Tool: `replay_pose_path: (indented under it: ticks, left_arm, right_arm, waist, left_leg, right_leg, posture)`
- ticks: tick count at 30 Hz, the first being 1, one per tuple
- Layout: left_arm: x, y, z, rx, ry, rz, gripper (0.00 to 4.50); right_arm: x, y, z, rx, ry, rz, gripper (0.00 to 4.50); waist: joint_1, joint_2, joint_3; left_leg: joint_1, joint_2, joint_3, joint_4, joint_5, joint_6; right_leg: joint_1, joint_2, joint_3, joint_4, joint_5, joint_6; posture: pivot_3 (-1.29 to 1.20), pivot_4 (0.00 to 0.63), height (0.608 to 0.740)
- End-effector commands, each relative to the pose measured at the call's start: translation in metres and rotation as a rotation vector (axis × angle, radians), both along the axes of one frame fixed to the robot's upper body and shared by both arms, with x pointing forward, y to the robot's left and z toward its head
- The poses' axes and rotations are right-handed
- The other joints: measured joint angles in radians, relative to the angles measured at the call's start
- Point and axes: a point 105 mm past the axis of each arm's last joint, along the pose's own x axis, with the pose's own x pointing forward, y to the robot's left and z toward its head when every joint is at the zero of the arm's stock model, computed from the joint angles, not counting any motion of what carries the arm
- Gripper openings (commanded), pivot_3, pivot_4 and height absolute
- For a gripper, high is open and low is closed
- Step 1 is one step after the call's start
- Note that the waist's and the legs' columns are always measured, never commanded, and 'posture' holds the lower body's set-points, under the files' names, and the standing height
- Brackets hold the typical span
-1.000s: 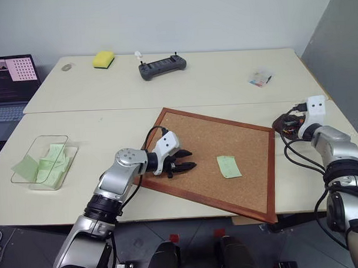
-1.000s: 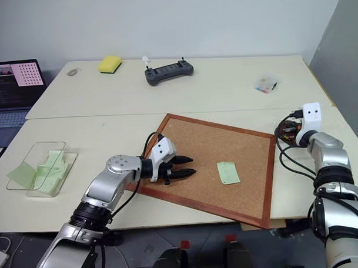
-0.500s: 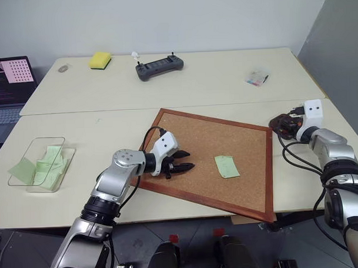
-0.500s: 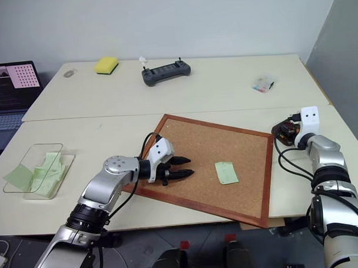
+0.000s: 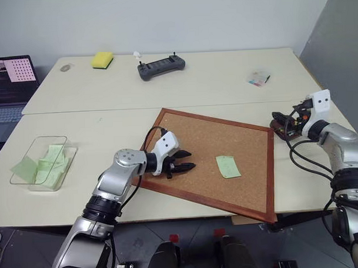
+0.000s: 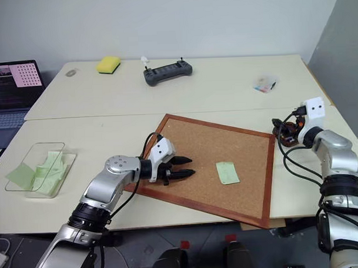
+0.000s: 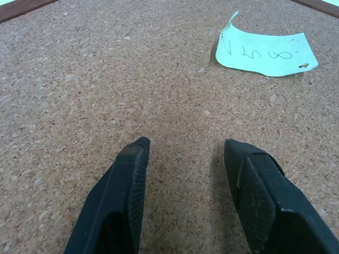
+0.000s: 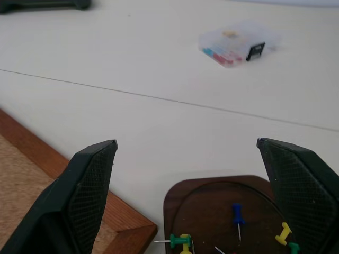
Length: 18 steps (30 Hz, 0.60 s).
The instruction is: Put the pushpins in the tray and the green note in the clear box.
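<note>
My right gripper (image 5: 280, 122) has lifted off the tray (image 8: 212, 197) since a second ago and spread its fingers wide, empty. From the head views, my left gripper (image 5: 189, 160) hovers over the corkboard (image 5: 244, 137), half spread, gripping nothing; the green note (image 5: 228, 166) lies on the board near it, and the clear box (image 5: 61, 141) sits far left, holding green slips. Left wrist: the note, curled at one edge, lies apart from my fingers (image 7: 124, 174). Right wrist: a blue pushpin (image 8: 238, 214) rests in the tray among green and yellow ones; red I can't make out.
</note>
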Motion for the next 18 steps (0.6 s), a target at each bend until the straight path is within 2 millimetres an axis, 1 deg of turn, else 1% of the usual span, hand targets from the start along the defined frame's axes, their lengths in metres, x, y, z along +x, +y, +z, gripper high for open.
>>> replay_pose_path:
  ticks: [1, 6, 9, 12, 15, 18]
  left_arm:
    - [-0.004, -0.006, -0.006, 0.006, 0.018, -0.026, 2.39]
    - [-0.004, -0.007, -0.007, 0.005, 0.019, -0.030, 2.39]
    - [-0.005, -0.007, -0.007, 0.005, 0.020, -0.036, 2.39]
    - [-0.006, -0.007, -0.007, 0.003, 0.023, -0.048, 2.39]
    - [-0.008, -0.008, -0.007, 0.002, 0.024, -0.054, 2.39]
    - [-0.008, -0.008, -0.006, 0.001, 0.025, -0.057, 2.39]
  right_arm:
    - [-0.011, -0.003, 0.023, -0.041, -0.061, 0.033, 4.49]
    - [-0.045, 0.043, 0.020, -0.044, -0.020, 0.378, 4.49]
    - [-0.076, 0.079, 0.006, -0.068, 0.046, 0.628, 4.49]
    - [-0.097, 0.103, -0.007, -0.078, 0.089, 0.773, 4.49]
    - [-0.105, 0.117, -0.021, -0.120, 0.097, 0.853, 4.49]
    - [-0.099, 0.125, -0.029, -0.147, 0.082, 0.874, 4.49]
  waist:
    - [0.000, 0.000, 0.000]
    - [0.000, 0.000, 0.000]
    - [0.000, 0.000, 0.000]
    - [0.001, 0.000, 0.000]
    - [0.001, 0.000, 0.000]
    - [0.001, 0.000, 0.000]
  left_leg:
    - [0.000, 0.000, 0.000, 0.000, 0.000, 0.000]
    - [0.000, 0.000, 0.000, 0.000, 0.000, 0.000]
    - [0.000, 0.000, 0.000, 0.000, 0.000, 0.000]
    - [0.000, 0.000, -0.001, 0.000, 0.000, 0.000]
    - [0.000, 0.000, -0.001, 0.001, 0.000, 0.000]
    - [0.000, 0.000, -0.001, 0.001, 0.000, 0.000]
  right_leg:
    - [0.000, 0.000, 0.000, 0.000, 0.000, 0.000]
    - [0.000, 0.000, 0.000, 0.000, 0.000, 0.000]
    - [0.000, 0.000, 0.000, 0.000, 0.000, 0.000]
    - [0.001, 0.000, -0.001, -0.001, 0.000, 0.000]
    - [0.001, 0.000, -0.001, 0.000, 0.000, 0.000]
    - [0.001, 0.000, -0.001, 0.000, 0.000, 0.000]
  posture:
    - [0.00, 0.150, 0.740]
    - [0.00, 0.150, 0.740]
    - [0.00, 0.150, 0.740]
    - [0.00, 0.150, 0.740]
    - [0.00, 0.150, 0.740]
    - [0.00, 0.150, 0.740]
